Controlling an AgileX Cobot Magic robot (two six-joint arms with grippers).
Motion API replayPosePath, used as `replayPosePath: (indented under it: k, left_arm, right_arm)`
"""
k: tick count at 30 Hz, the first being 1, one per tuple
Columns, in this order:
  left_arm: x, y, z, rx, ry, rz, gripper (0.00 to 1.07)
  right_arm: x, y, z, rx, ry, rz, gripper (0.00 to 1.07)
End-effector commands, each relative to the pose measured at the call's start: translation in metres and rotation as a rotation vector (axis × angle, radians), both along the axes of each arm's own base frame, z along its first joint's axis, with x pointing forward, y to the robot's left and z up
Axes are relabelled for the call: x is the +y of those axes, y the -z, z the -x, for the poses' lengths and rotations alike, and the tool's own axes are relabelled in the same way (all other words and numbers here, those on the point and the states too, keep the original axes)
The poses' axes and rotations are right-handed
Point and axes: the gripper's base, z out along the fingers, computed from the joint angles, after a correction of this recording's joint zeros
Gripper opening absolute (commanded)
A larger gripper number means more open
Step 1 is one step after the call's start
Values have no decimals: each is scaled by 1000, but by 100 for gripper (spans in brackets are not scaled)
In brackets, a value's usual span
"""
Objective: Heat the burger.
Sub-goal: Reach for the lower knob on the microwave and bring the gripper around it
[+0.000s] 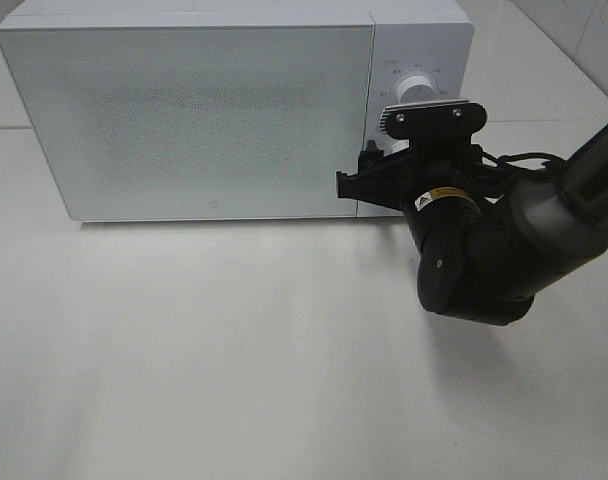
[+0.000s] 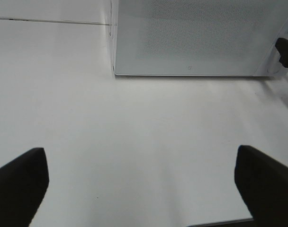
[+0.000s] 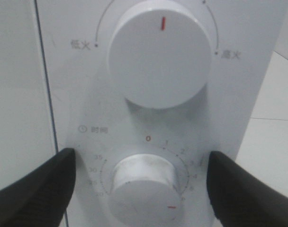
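**Right gripper at the timer dial, burger out of sight**

Your right gripper (image 3: 141, 160) is up against the microwave (image 1: 204, 110) control panel. Its jaws are spread, one finger (image 3: 44, 182) on each side of the timer dial (image 3: 143, 182), with a gap showing on both sides, so nothing is pinched. The dial's red mark sits low, toward the finger on the table side. Above it, the power dial (image 3: 160, 56) has its red mark pointing straight up. The door (image 1: 184, 115) is closed and frosted. You cannot tell where the burger is; no view shows it. Your left gripper (image 2: 144, 189) hangs over the bare table (image 2: 134, 127) facing the microwave, its jaws wide apart and holding nothing.
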Motion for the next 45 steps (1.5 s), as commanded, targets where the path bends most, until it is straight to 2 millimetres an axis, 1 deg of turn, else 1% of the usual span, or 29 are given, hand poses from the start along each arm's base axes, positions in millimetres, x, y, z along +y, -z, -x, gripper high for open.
replayPosePath:
  k: [1,5,11,12,15,22,25,27,28,29,30,31,32,33,34,35,36,37,38,45]
  left_arm:
    - [-1,0,2,-24,-2,16,100]
    - [-1,0,2,-24,-2,16,100]
    - [-1,0,2,-24,-2,16,100]
    - [-1,0,2,-24,-2,16,100]
    - [-1,0,2,-24,-2,16,100]
    - [-1,0,2,-24,-2,16,100]
    - [-1,0,2,-24,-2,16,100]
    - [-1,0,2,-24,-2,16,100]
    - [-1,0,2,-24,-2,16,100]
    - [-1,0,2,-24,-2,16,100]
    - [-1,0,2,-24,-2,16,100]
    - [-1,0,2,-24,-2,16,100]
    - [-1,0,2,-24,-2,16,100]
    - [-1,0,2,-24,-2,16,100]
    - [-1,0,2,-24,-2,16,100]
    - [-1,0,2,-24,-2,16,100]
    - [-1,0,2,-24,-2,16,100]
    - [-1,0,2,-24,-2,16,100]
    - [-1,0,2,-24,-2,16,100]
    - [-1,0,2,-24,-2,16,100]
  right_arm:
    - [0,-3,-3,-21,6,-13,74]
    - [3,-5,-6,-14,-3,-21,72]
    - [3,-4,-6,-10,-3,-23,71]
    - [3,0,-6,8,-4,-19,71]
    - [3,5,-6,25,-6,-13,71]
    - [4,4,-5,14,-6,-12,71]
    - [4,4,-5,12,-5,-12,69]
    - [3,2,-6,-8,-1,-11,63]
    - [3,2,-6,-8,-1,-11,63]
    - [3,1,-6,-21,2,-11,53]
    - [3,0,-6,-31,5,-10,40]
    - [3,0,-6,-31,5,-10,40]
    - [3,0,-6,-33,5,-10,32]
    - [3,0,-6,-33,5,-10,32]
    - [3,-1,-6,-44,7,-9,17]
    - [2,-2,-6,-51,9,-9,12]
    - [2,-2,-6,-51,9,-9,12]
    - [2,-3,-6,-63,8,-8,3]
    - [2,-3,-6,-70,11,-13,0]
    - [2,-4,-7,-80,17,-55,0]
